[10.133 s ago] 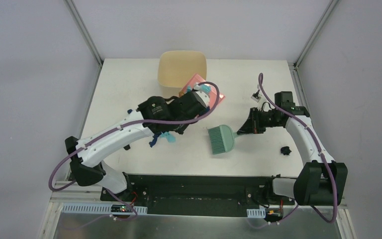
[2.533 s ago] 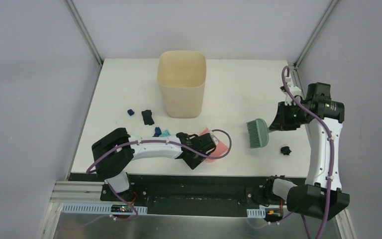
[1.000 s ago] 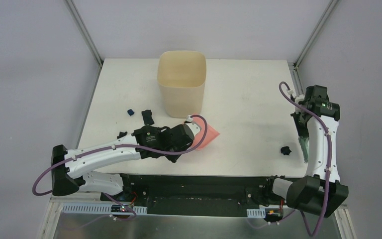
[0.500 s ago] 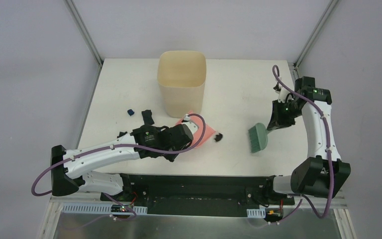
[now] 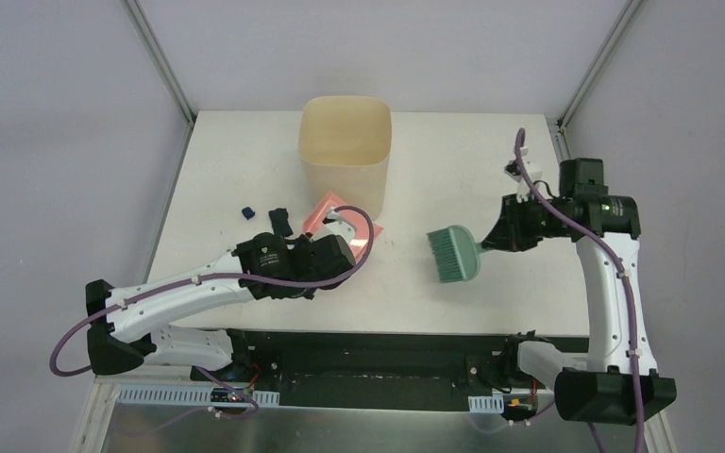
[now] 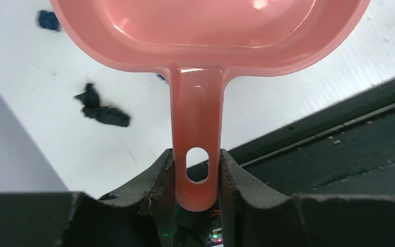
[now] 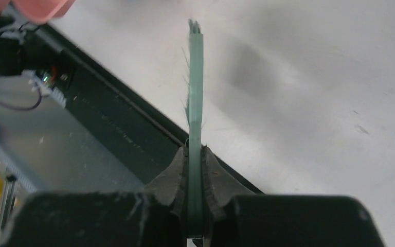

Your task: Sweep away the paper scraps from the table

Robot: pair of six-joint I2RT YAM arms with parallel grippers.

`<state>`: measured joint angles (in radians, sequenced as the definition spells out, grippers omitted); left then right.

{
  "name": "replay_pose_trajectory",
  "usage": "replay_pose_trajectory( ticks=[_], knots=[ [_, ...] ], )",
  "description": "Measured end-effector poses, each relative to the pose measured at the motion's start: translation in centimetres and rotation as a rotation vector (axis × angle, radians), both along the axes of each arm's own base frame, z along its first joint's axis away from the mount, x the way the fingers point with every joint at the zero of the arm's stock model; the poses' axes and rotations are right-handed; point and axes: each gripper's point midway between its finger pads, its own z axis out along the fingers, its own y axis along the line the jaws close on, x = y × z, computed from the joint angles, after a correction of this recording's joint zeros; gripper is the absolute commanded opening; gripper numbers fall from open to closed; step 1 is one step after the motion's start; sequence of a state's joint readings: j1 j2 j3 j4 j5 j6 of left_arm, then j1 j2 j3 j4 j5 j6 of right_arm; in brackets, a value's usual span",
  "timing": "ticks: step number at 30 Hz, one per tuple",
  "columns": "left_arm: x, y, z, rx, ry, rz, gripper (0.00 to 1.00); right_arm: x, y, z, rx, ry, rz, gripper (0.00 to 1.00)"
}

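what's visible of the paper scraps [image 5: 246, 211] sits left of centre in the top view: a small dark blue one, and a black wad [image 5: 279, 220] just to its right, close but not touching. both lie on the white table [image 5: 491, 160], left of the tall beige bin [image 5: 345, 156]. the left wrist cam has the same blue one and a different black wad at its left side, plus a speck of blue peeking out from under the pan's rim.

just right of the black wad is the pink dustpan [image 5: 326, 209], right in front of the bin. can't tell if its lip touches the table. the left gripper [image 6: 197, 164] is clamped on the pan's handle, one finger on each side.

well apart from that, right of centre, is the green brush [image 5: 453, 255]. the right gripper [image 7: 195, 159] is pinched tight on its handle, and its wrist cam sees the brush edge-on.
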<state>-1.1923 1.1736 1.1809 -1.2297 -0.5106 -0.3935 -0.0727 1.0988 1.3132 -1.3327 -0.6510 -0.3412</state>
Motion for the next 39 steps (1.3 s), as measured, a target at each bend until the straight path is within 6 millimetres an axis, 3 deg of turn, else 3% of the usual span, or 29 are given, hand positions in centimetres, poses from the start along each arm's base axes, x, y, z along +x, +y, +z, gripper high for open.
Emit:
replay_pose_trajectory(
  ticks=[7, 12, 17, 21, 24, 27, 30, 33, 39],
  knots=[
    [1.1, 5.0, 2.7, 0.091, -0.144, 0.148, 0.19, -3.1, 8.1, -0.4, 0.090, 0.074, 0.363, 0.00],
    [1.2, 7.0, 4.3, 0.031, -0.217, 0.209, 0.15, -2.7, 11.1, -2.2, 0.099, 0.163, 0.455, 0.00],
    [0.6, 7.9, 5.3, -0.055, -0.226, 0.255, 0.15, -2.1, 16.9, -3.2, 0.157, 0.051, 0.523, 0.00],
    [0.3, 7.7, 5.8, -0.109, -0.212, 0.293, 0.14, 0.2, 21.7, -3.5, 0.254, 0.079, 0.457, 0.00],
    [0.1, 7.6, 5.6, -0.107, -0.195, 0.306, 0.15, 2.6, 25.4, -5.3, 0.290, 0.100, 0.428, 0.00],
    [0.0, 7.7, 5.6, -0.083, -0.182, 0.319, 0.15, 2.6, 28.3, -6.4, 0.304, 0.124, 0.452, 0.00],
    [0.0, 7.4, 5.9, -0.090, -0.181, 0.330, 0.15, 2.8, 31.4, -6.2, 0.344, 0.098, 0.497, 0.00],
    [0.0, 7.5, 5.9, -0.091, -0.179, 0.330, 0.15, 4.8, 33.9, -6.6, 0.363, 0.132, 0.366, 0.00],
    [-0.2, 7.4, 5.7, -0.073, -0.163, 0.327, 0.16, 7.7, 36.3, -8.6, 0.325, 0.256, 0.091, 0.00]
  ],
)
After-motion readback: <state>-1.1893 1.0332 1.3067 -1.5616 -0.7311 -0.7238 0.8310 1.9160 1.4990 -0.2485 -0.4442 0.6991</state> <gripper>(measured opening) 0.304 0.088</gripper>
